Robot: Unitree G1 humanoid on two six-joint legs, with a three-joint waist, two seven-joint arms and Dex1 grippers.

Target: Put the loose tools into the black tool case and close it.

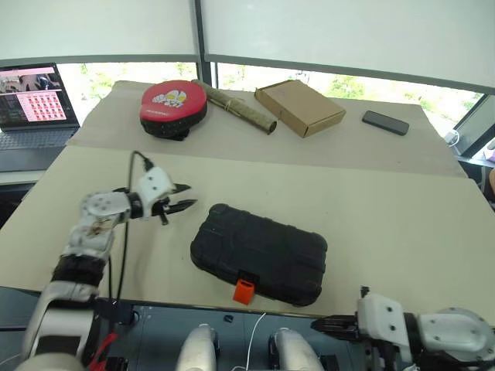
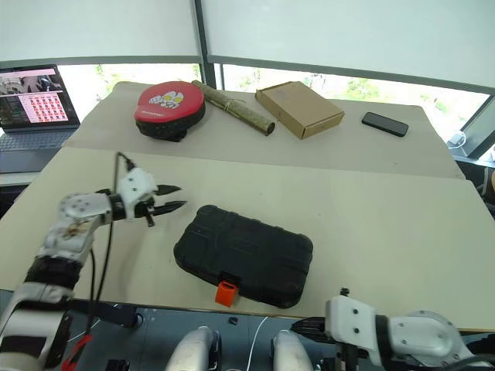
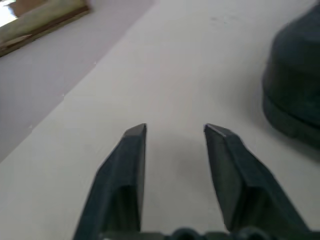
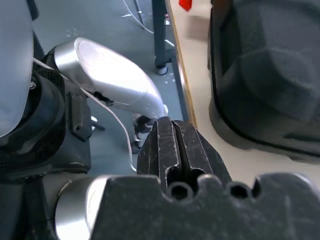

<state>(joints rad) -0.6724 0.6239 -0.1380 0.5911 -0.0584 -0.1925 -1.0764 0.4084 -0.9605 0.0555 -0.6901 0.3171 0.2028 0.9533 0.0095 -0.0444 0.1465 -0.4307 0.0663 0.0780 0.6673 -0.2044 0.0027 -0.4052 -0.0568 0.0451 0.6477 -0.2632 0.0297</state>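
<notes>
Black tool case [image 1: 259,254] lies shut on the table [image 1: 402,224], long axis running left to right. Just left of it hovers the left tool [image 1: 183,197], open and empty; the right tool [image 1: 329,324], closed, hangs below its right end.

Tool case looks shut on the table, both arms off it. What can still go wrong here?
The black tool case sits close to the table's near edge, orange latch facing outward; a nudge could push it off. The latch may not be engaged, so the lid could spring open. The left gripper, open, hovers beside the case and could clip it.
</notes>
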